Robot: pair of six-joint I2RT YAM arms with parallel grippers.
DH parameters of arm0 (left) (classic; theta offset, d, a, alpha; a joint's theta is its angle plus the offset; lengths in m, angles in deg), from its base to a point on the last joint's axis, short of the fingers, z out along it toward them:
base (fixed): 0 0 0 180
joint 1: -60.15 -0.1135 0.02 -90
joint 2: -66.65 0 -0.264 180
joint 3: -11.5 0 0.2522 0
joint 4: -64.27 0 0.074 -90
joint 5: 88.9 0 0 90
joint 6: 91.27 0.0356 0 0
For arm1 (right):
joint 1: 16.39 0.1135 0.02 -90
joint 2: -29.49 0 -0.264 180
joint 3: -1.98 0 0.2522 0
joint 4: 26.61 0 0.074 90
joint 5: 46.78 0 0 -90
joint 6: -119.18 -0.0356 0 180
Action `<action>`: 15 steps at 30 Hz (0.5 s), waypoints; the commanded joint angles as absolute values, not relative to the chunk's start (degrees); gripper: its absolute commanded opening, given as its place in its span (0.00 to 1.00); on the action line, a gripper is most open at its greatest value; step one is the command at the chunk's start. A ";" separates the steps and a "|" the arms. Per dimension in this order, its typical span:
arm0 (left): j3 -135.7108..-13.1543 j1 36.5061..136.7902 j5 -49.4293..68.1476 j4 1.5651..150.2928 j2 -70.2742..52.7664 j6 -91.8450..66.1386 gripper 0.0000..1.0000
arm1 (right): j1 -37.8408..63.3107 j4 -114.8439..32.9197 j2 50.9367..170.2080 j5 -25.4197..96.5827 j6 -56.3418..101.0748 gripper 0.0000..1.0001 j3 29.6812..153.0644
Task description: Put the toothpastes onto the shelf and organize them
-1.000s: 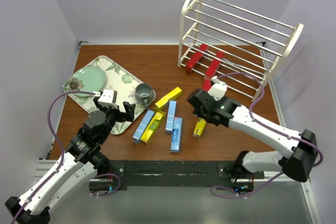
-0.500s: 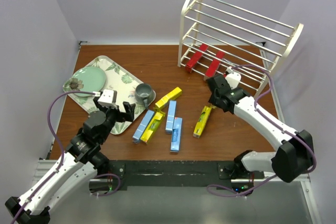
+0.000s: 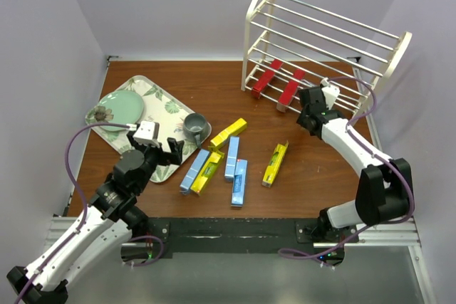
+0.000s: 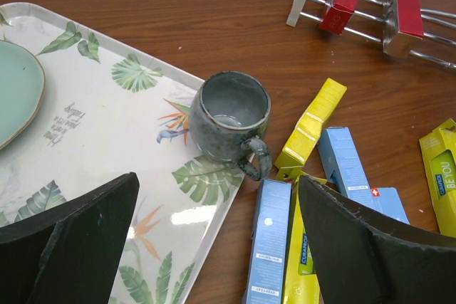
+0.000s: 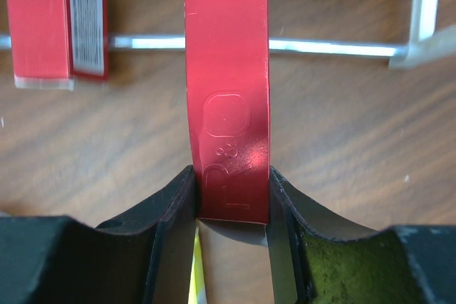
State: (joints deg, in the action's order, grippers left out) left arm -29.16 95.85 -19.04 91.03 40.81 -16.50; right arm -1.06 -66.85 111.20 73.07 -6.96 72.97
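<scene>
Here, the left gripper (image 3: 162, 149) hangs spread wide and grips nothing. The grey mug (image 4: 229, 115) is just ahead, with loose yellow and blue toothpastes (image 4: 342, 158) off its right finger. The right gripper (image 5: 231, 190) pinches a red toothpaste (image 5: 226, 90) reaching forward over the lowest rods of the shelf (image 5: 335, 48), with another red box (image 5: 43, 19) to its left.

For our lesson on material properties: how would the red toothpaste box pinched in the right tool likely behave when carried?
The red toothpaste box is probably stiff: it juts straight from the right tool without sagging. Its glossy face may be slippery. Flat sides suggest it won't roll on the shelf rods.
</scene>
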 commanded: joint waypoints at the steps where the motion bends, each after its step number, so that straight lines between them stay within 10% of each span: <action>1: -31.53 96.01 -18.77 90.07 40.29 -15.51 1.00 | -4.34 -56.11 112.11 72.49 -2.90 0.23 73.13; 15: -31.97 96.01 -19.91 90.51 40.02 -15.34 1.00 | -8.31 -49.60 119.92 70.03 -2.72 0.32 72.17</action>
State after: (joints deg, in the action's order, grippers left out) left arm -29.18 95.85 -19.11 91.05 40.30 -16.47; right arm -7.86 -54.56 119.27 70.23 -3.48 72.36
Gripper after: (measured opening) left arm 0.996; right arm 0.413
